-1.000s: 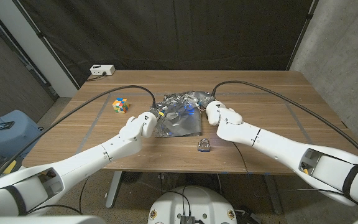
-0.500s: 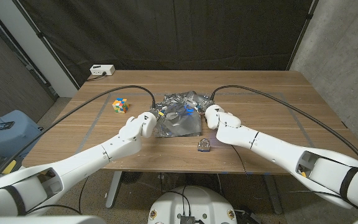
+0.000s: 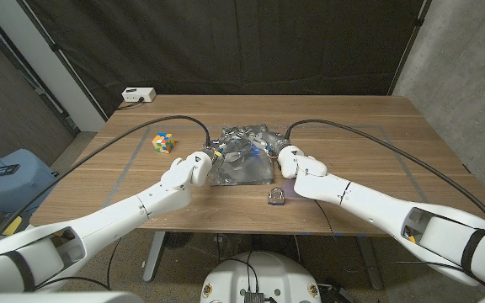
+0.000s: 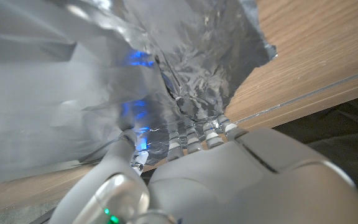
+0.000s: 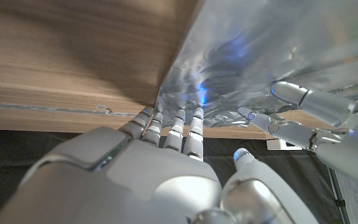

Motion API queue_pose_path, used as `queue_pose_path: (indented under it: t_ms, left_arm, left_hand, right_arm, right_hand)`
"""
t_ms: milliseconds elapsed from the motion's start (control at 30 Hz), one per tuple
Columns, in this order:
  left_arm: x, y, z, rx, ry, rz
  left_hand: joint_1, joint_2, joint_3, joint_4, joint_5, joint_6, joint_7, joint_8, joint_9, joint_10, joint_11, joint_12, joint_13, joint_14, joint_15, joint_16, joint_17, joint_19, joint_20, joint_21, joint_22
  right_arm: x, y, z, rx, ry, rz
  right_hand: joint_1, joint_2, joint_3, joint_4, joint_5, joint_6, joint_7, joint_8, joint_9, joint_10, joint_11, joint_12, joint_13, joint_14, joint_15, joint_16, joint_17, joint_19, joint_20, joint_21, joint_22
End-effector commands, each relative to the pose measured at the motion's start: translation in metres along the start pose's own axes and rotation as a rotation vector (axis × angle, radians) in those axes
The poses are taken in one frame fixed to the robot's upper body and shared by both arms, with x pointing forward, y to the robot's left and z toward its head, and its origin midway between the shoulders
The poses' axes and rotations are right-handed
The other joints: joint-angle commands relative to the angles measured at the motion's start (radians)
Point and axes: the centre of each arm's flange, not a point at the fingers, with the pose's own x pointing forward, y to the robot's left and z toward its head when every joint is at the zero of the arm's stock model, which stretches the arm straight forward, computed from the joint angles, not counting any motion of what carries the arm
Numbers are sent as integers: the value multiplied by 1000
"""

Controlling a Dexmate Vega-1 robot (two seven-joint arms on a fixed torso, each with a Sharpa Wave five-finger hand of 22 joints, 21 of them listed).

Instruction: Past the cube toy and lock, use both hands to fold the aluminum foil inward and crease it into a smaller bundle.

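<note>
Fingers [image 4: 194, 134] of the left hand [image 3: 190, 170] and the right hand [image 3: 294, 162] press the foil's [image 3: 241, 156] opposite edges — whether they pinch it, I cannot tell.

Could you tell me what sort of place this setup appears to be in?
Probably a robotics lab: a black curtain backdrop hangs behind the brown wooden table, a bare concrete wall stands beside it, and tape outlines mark the tabletop.

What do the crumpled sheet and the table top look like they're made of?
Sheet: thin metal foil, shiny silver; it is creased all over and mirrors blue light in the left wrist view. Table: wood or wood-look laminate, matte brown with visible grain; cannot tell which.
</note>
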Motion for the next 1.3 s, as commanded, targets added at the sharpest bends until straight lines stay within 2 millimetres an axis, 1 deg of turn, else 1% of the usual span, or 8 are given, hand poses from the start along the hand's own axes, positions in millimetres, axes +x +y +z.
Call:
queue_pose_path:
  t_ms: [33, 700, 767, 933, 1300]
  left_arm:
    - [1, 1, 0, -9, 12, 6]
    - [10, 1, 1, -29, 2, 7]
    - [11, 2, 1, -30, 5, 9]
    - [12, 3, -1, -32, 10, 11]
    - [15, 3, -5, -37, 21, 15]
  left_hand:
    - [1, -1, 7, 0, 0, 13, 4, 8, 3, 9, -1, 5, 2, 5, 2, 2, -1, 2, 0, 6, 4]
    - [5, 1, 11, -4, 1, 13, 8, 8, 3, 8, 0, 6, 2, 10, 2, 3, -1, 8, 2, 9, 4]
    - [5, 1, 11, -5, 2, 13, 8, 8, 3, 9, 0, 6, 2, 10, 2, 3, -1, 8, 2, 9, 4]
    - [6, 1, 12, -6, 2, 14, 9, 8, 3, 8, 1, 6, 2, 11, 3, 3, -1, 9, 3, 10, 4]
    - [8, 1, 14, -8, 2, 16, 12, 8, 3, 9, 3, 6, 2, 14, 3, 3, -1, 11, 4, 11, 4]
  right_arm:
    - [-6, 6, 0, -9, -1, 9]
    - [-21, 8, 1, -19, 11, 25]
    - [-22, 8, 1, -20, 11, 26]
    - [-24, 9, 1, -19, 15, 29]
    - [-29, 13, 2, -30, 23, 37]
  right_hand:
    - [1, 78, 7, 1, 1, 8, -1, 4, 3, 11, 5, 0, 4, 5, 3, 8, 3, -6, 3, 2, 2]
    - [0, 78, 8, 2, 1, 21, 6, 7, 4, 22, 8, 0, 5, 11, -2, 10, -1, -9, -3, 4, 1]
    - [1, 79, 8, 2, 1, 22, 6, 7, 4, 22, 4, -1, 5, 11, -3, 10, -1, -9, -3, 4, 1]
    - [1, 79, 9, 1, 0, 24, 6, 7, 4, 25, 10, 0, 5, 12, -4, 10, -2, -9, -5, 5, 1]
    - [2, 81, 11, 1, 1, 31, 9, 9, 4, 27, 11, -2, 5, 15, -11, 11, -4, -9, -6, 6, 1]
